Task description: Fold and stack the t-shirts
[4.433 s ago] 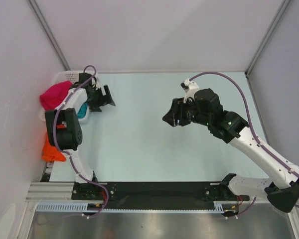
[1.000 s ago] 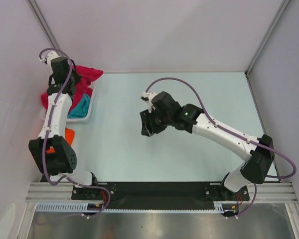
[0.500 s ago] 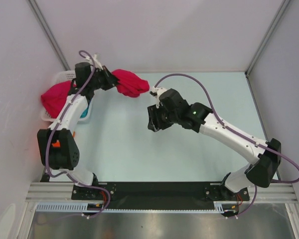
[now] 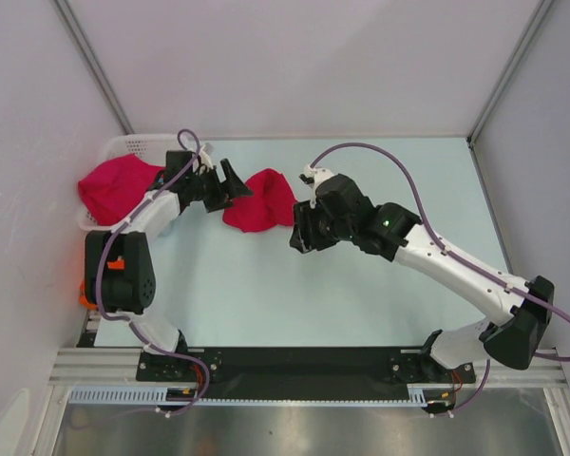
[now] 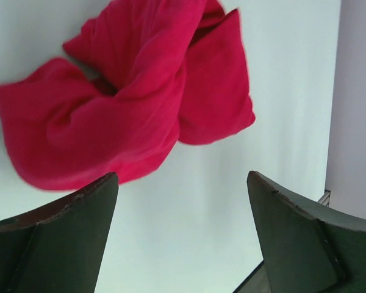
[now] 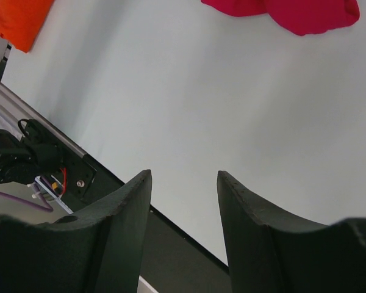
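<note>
One crimson t-shirt [image 4: 259, 201] lies crumpled on the table left of centre, also seen in the left wrist view [image 5: 128, 104] and at the top edge of the right wrist view [image 6: 293, 12]. My left gripper [image 4: 236, 183] [image 5: 183, 183] stands open just left of it, jaws wide apart and empty, the cloth free of both fingers. A second crimson t-shirt [image 4: 114, 185] is heaped over the basket. An orange t-shirt [image 4: 84, 294] [image 6: 18, 21] peeks out at the far left. My right gripper [image 4: 302, 233] [image 6: 184, 177] hovers open and empty right of the dropped shirt.
A white lattice basket [image 4: 138, 144] stands at the back left corner against the wall. The black rail with the arm bases [image 4: 304, 363] runs along the near edge. Walls close in the left, back and right sides.
The left arm swung the crimson t-shirt from the basket out over the table and opened; the shirt now lies loose on the table. The right gripper moved left, then drifted slightly back right.
</note>
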You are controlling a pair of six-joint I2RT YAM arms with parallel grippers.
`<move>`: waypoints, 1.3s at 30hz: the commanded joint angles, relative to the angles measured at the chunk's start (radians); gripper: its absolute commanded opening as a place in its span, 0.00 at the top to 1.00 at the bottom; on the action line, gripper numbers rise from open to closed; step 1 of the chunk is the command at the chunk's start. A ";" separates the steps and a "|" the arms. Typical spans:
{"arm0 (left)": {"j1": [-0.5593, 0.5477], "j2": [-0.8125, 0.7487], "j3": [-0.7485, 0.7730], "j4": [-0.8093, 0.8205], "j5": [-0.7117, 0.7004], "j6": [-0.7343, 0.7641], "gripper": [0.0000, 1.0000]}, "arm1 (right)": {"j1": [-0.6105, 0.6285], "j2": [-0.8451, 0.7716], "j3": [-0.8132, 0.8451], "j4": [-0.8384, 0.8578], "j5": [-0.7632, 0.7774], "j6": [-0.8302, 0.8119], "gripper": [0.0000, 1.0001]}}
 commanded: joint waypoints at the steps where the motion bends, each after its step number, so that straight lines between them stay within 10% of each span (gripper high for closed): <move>1: -0.002 -0.107 -0.048 -0.036 -0.035 -0.013 0.09 | 0.010 -0.029 -0.040 0.057 0.027 0.048 0.47; 29: -0.193 -0.001 -0.045 -0.031 -0.119 -0.066 0.10 | -0.316 0.773 0.593 0.060 -0.062 -0.195 0.43; 39: -0.245 -0.009 -0.045 -0.094 -0.346 -0.024 0.10 | -0.349 0.955 0.756 0.083 -0.202 -0.153 0.44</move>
